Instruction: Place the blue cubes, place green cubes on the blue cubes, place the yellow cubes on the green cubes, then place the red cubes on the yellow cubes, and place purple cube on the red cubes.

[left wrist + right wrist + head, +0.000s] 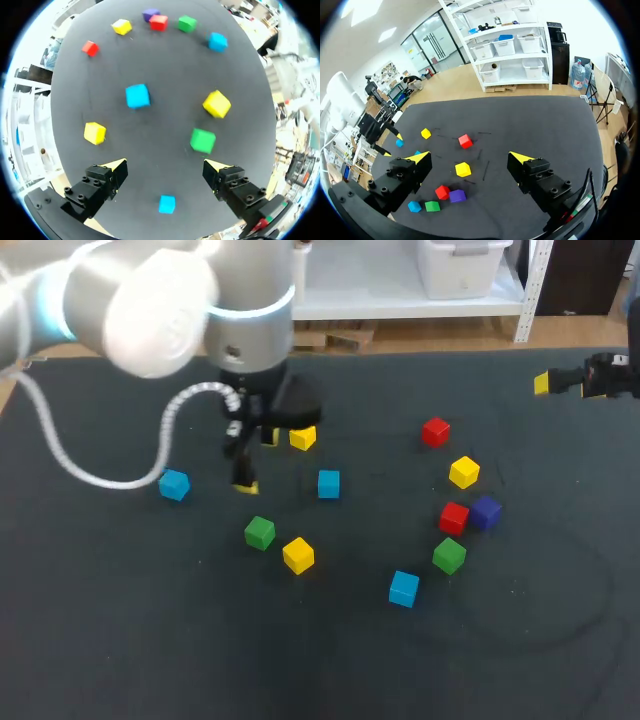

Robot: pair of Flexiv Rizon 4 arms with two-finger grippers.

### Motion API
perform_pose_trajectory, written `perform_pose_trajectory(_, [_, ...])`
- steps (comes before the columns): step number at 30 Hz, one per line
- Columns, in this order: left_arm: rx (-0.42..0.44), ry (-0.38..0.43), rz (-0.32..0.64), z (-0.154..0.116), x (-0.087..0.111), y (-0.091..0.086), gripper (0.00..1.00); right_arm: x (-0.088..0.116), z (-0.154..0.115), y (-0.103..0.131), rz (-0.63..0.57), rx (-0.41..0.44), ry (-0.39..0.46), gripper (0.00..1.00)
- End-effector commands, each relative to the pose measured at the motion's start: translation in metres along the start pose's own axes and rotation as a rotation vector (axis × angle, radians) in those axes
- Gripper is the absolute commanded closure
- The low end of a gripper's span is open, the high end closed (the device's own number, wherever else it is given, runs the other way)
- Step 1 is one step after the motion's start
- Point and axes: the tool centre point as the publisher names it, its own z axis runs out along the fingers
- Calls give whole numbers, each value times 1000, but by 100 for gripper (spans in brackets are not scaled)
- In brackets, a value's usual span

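Blue cube (137, 95) looks light and rigid, so we would pinch opposite flat faces; left fingers (114, 171) and right fingers (522, 161) stand spread.

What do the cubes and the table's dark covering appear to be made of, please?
Cubes: probably painted wood, hard plastic or dense foam. They show flat, saturated colours, crisp edges and matte faces with hardly any glare, and the look does not settle which it is.
Covering: seems to be dark felt or a similar cloth. It is dull and reflects nothing, and faint marks show on it.
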Motion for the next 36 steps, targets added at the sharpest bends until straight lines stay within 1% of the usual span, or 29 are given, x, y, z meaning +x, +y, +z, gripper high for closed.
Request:
perform_pose_trajectory(1, [-57, -42, 8, 1, 35, -19, 0, 0, 0, 1, 1, 5, -1, 0])
perform_pose_trajectory(2, [-40, -36, 6, 2, 41, -20, 0, 0, 0, 1, 1, 5, -1, 0])
perform_pose_trajectory(5, [-42, -48, 12, 7, 63, -22, 0, 0, 0, 1, 1, 5, -1, 0])
perform_pose_trajectory(6, [-49, -52, 40, 8, 67, -23, 0, 0, 0, 1, 1, 5, -1, 0])
perform_pose_trajectory(13, [-19, -38, 120, 25, 89, -22, 0, 0, 0, 1, 1, 5, -1, 0])
perform_pose_trajectory(18, [-3, -34, 132, 39, 107, -21, 0, 0, 0, 1, 1, 5, -1, 0])
perform_pose_trajectory(22, [0, -28, 136, 46, 121, -15, 0, 0, 0, 1, 1, 5, -1, 0])
perform_pose_trajectory(28, [-11, -25, 136, 55, 132, -4, 0, 0, 0, 1, 1, 5, -1, 0])
perform_pose_trajectory(36, [-10, -36, 153, 70, 134, 10, 0, 0, 0, 1, 1, 5, -1, 0])
